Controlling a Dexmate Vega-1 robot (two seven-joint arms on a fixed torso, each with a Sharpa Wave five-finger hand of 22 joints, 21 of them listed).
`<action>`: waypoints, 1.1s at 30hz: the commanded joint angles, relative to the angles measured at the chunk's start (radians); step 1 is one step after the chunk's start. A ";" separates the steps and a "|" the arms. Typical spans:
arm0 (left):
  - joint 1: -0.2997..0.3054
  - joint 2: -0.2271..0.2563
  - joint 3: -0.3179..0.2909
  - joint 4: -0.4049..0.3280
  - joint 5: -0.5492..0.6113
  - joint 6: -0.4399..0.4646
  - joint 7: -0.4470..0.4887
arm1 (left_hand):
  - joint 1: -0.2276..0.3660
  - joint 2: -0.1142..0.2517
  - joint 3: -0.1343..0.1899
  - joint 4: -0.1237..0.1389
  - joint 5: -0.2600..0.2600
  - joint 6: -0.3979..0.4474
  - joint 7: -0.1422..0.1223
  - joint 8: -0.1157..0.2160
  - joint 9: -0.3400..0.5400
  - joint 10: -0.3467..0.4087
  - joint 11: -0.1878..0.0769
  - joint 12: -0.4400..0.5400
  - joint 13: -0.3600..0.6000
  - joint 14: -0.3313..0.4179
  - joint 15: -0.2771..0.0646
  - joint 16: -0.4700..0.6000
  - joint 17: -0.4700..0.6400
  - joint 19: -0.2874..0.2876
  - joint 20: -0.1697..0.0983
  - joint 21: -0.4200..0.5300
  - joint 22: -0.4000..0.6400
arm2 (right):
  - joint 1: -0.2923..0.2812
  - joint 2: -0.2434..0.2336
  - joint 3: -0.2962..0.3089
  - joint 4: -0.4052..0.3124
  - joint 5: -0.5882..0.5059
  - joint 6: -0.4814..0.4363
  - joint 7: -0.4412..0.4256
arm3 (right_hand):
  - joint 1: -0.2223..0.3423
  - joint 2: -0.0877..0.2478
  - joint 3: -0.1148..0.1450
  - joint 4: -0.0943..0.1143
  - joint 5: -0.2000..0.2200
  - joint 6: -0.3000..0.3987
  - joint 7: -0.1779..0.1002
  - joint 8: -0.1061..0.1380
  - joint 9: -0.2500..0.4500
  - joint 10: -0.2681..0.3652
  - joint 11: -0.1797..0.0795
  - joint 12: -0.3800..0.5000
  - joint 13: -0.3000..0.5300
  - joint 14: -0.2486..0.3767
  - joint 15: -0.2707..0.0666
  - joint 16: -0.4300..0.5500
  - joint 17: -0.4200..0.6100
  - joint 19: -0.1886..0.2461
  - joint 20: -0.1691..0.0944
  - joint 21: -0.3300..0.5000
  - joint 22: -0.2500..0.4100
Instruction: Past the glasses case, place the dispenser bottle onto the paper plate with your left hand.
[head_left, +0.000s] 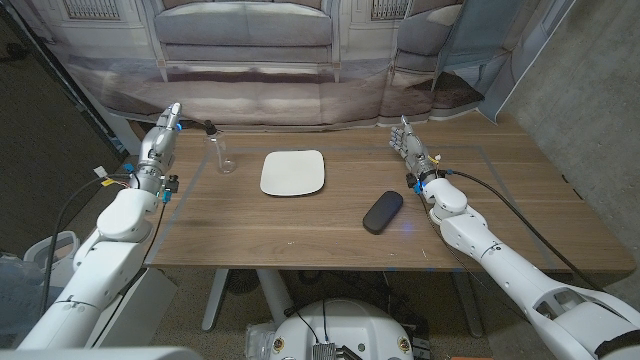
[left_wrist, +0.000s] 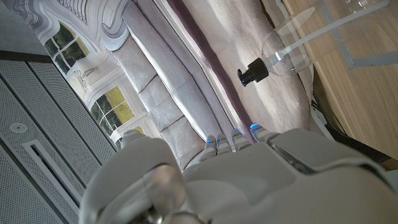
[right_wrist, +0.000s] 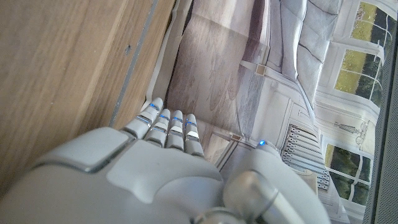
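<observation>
Left of the plate (head_left: 293, 173), the bottle (head_left: 224, 150) stands upright on the surface (head_left: 300, 225), with the left hand (head_left: 160, 142) just beside it, fingers straight and together, holding nothing. Spread the fingers first, then grip the bottle low to prevent tipping.

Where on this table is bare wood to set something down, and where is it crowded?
Free: the near strip in front of the paper plate and glasses case, and the far right corner beyond the right hand. Tighter: the left end, where the dispenser bottle stands between the left hand and the plate.
</observation>
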 joint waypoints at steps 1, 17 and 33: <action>-0.049 -0.007 0.028 0.067 0.015 -0.013 0.006 | 0.013 -0.007 -0.007 -0.005 0.001 0.008 -0.003 0.003 0.005 0.008 -0.004 0.006 0.003 0.010 0.000 0.002 0.003 -0.075 -0.010 0.007 0.003 | 0.010 0.002 -0.001 0.008 -0.004 0.002 0.000 | 0.006 0.008 -0.004 0.002 -0.002 0.001 -0.007 -0.002 0.003 0.012 0.001 0.002 0.004 0.008 -0.003 -0.002 0.002 0.006 -0.006 -0.003 0.005; -0.040 0.003 0.022 0.059 0.034 0.016 0.035 | 0.025 -0.017 -0.013 -0.013 0.002 0.014 -0.006 0.003 0.005 0.019 0.000 0.008 0.003 0.020 0.002 0.003 0.003 -0.070 0.000 0.007 0.003 | 0.015 0.010 -0.008 0.014 -0.012 -0.001 -0.004 | 0.006 0.008 -0.006 0.001 -0.001 0.001 -0.010 -0.002 0.003 0.013 0.001 0.002 0.004 0.009 -0.004 -0.002 0.002 0.005 -0.005 -0.003 0.005; -0.061 0.022 0.037 0.070 0.094 0.070 0.075 | 0.056 -0.046 -0.023 -0.036 0.006 0.009 0.003 0.000 0.005 0.029 0.011 0.007 0.004 0.029 0.011 0.001 0.002 -0.054 0.023 0.009 0.002 | 0.034 0.030 -0.016 0.051 -0.014 0.004 0.000 | 0.007 0.009 -0.008 0.000 -0.001 0.004 -0.011 -0.001 0.003 0.015 0.001 0.002 0.004 0.011 -0.003 -0.002 0.002 0.008 -0.006 -0.003 0.005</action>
